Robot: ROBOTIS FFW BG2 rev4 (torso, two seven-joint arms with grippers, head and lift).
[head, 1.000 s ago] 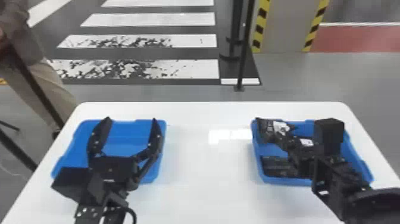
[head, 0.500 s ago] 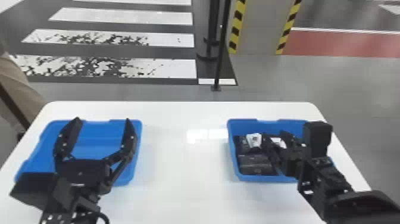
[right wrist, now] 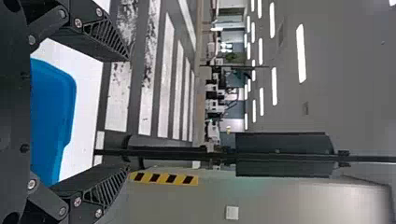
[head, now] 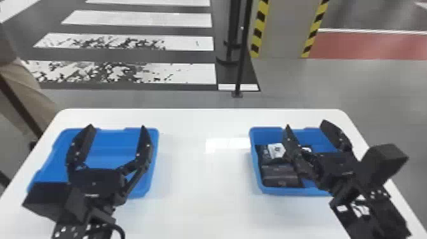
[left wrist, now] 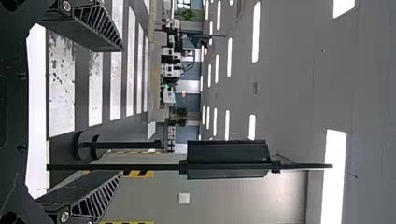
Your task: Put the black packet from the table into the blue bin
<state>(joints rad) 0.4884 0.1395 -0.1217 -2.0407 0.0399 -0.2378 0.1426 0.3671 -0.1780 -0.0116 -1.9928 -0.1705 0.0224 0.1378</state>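
Your right gripper [head: 306, 125] has come up from among the packets since the earlier frame, and its fingertips now point toward the table's far side. You have its fingers standing wide apart over the right blue bin [head: 286, 191], and in the right wrist view they are spread as well, with a rounded blue bin corner showing beyond their base.

Your left gripper [head: 117, 127] is parked over the left blue bin [head: 117, 139], its two fingers also well apart.

Look just below and beside the right gripper's inner finger and you'll find black packets [head: 281, 180] lying together inside the right blue bin, along its left side. One packet with a white label [head: 277, 150] sits farther back, touching the dark ones in front of it. Another bit of white shows between the fingers; you can't tell from here what it belongs to. Nor can you tell which of the packets is the one you were asked to move.

Both bins rest on the white table [head: 203, 203], well apart. Past its far edge, a black pole [head: 244, 47] stands on the floor, near a column [head: 282, 28] with yellow-and-black striped edges.
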